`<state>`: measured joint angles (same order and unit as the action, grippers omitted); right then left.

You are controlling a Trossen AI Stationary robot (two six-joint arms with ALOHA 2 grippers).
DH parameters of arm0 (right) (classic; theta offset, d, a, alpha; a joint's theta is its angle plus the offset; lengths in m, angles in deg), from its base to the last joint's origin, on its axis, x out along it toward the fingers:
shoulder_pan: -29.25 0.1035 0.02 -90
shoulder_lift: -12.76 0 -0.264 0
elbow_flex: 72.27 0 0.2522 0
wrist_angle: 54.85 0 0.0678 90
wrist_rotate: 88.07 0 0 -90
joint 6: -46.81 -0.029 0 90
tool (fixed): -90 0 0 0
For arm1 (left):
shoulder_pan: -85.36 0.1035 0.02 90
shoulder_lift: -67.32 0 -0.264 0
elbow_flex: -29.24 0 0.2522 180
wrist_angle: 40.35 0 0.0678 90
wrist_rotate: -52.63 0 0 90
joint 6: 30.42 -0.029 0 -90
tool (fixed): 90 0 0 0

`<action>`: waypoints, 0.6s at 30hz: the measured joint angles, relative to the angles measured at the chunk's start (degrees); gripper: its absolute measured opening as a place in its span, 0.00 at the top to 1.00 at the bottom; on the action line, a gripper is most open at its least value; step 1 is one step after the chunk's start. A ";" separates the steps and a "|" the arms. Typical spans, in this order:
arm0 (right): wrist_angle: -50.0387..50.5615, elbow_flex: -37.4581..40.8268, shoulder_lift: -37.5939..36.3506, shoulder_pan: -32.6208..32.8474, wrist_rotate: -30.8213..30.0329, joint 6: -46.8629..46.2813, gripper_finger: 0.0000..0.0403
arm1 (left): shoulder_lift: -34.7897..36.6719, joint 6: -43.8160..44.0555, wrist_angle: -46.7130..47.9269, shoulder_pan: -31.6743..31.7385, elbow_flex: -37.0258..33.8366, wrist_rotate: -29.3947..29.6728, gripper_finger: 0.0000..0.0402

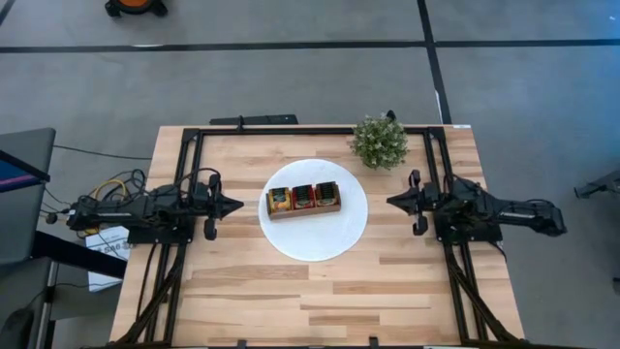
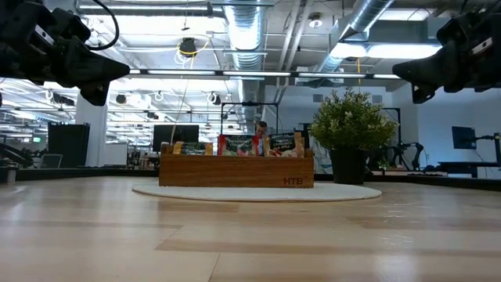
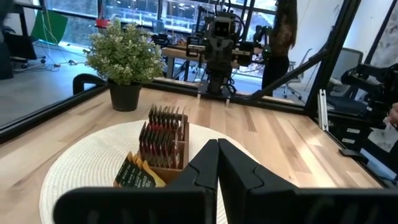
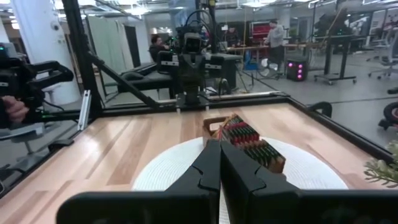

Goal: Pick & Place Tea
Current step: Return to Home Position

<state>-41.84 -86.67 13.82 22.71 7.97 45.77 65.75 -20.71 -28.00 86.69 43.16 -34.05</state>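
Observation:
Tea sachets (image 1: 303,197) in yellow, red and beige stand upright in a narrow wooden three-compartment box (image 1: 304,211), which rests on a white disc (image 1: 312,242) at the table's middle. The sachets also show in the left wrist view (image 3: 163,135) and right wrist view (image 4: 249,142). My left gripper (image 1: 238,205) hovers shut at the disc's left, pointing level toward the box. My right gripper (image 1: 390,201) hovers shut at the disc's right, pointing level toward the box. Neither holds anything.
A small green potted plant (image 1: 379,142) stands at the far side, right of the disc. A black metal frame (image 1: 291,130) runs along the table's far edge and sides. Bare wood lies near the front edge (image 1: 310,305). People show in the room beyond.

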 joint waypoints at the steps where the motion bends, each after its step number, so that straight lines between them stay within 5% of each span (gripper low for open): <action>1: 0.02 0.00 0.00 0.18 -0.02 0.00 1.00 | 0.00 0.00 0.00 0.00 0.00 0.00 1.00; 18: 0.27 -0.09 0.00 0.57 -0.04 -0.02 1.00 | 0.00 0.20 -0.04 0.00 0.00 0.13 1.00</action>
<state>-41.58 -86.76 13.82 23.27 7.93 45.75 65.75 -20.51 -28.04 86.69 43.16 -33.92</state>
